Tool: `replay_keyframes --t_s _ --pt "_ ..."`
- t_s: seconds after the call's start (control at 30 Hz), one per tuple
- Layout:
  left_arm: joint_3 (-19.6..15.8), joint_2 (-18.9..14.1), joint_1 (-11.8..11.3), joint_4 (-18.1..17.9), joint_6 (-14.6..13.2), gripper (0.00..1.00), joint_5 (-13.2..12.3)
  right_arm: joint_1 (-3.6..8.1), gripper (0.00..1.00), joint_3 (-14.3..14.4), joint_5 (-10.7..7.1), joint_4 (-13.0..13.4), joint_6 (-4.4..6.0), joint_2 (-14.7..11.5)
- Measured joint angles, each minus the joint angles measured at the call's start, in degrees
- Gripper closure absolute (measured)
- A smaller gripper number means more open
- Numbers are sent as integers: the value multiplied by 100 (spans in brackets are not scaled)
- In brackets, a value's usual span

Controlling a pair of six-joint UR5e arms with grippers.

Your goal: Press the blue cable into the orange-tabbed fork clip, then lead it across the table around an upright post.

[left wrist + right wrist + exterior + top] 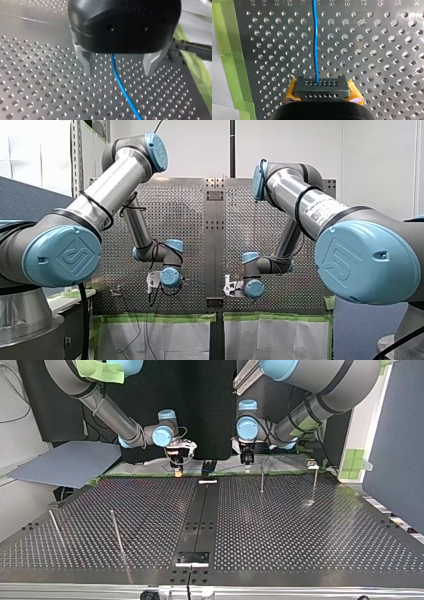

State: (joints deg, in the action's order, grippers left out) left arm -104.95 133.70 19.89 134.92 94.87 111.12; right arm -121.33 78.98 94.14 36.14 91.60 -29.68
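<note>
My right gripper [321,88] is clenched on the blue cable [315,45] close to the green tape [227,50] at the table's [374,62] edge, probably to anchor that end. My left gripper [118,66] stands released, the cable running loose between its metal fingers [86,63], seemingly as a guide rather than a hold. I cannot pick out the clip in these views; both grippers work at the top view's far edge, and the wide table toward the posts [262,479] leaves ample room for leading the cable across
</note>
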Motion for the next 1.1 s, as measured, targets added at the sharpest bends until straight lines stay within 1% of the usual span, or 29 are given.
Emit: replay_keyframes --t_s 0.17,0.6,0.8,0.83,0.87,0.9,0.93,0.97,1.0,1.03,1.07,1.1 --pt "1 1 -19 -6 -15 0 90 1 100 0 -2 1 0 0" --pt "50 2 0 -8 -27 0 133 6 100 0 -5 1 -1 2" --pt "54 1 28 -9 -161 0 228 6 100 0 -9 -5 -12 1" --pt "54 2 31 -9 -185 13 259 6 100 0 -9 -6 -14 2" --pt "54 1 31 -9 -198 22 286 6 100 0 -9 -9 -15 1" --pt "55 0 32 -9 -209 22 310 7 100 0 -8 -12 -15 1" --pt "55 1 32 -9 -221 32 336 7 100 0 -9 -15 -16 1" --pt "55 1 33 -9 -227 48 349 7 100 0 -9 -18 -17 1" --pt "55 1 33 -9 -232 48 358 7 100 0 -9 -21 -17 1" --pt "57 1 34 -9 -236 58 360 7 100 1 -9 -23 -17 1" --pt "61 1 37 -9 -238 73 353 7 100 1 -9 -24 -18 2" --pt "67 1 39 -8 -239 73 336 5 100 1 -9 -25 -19 2"
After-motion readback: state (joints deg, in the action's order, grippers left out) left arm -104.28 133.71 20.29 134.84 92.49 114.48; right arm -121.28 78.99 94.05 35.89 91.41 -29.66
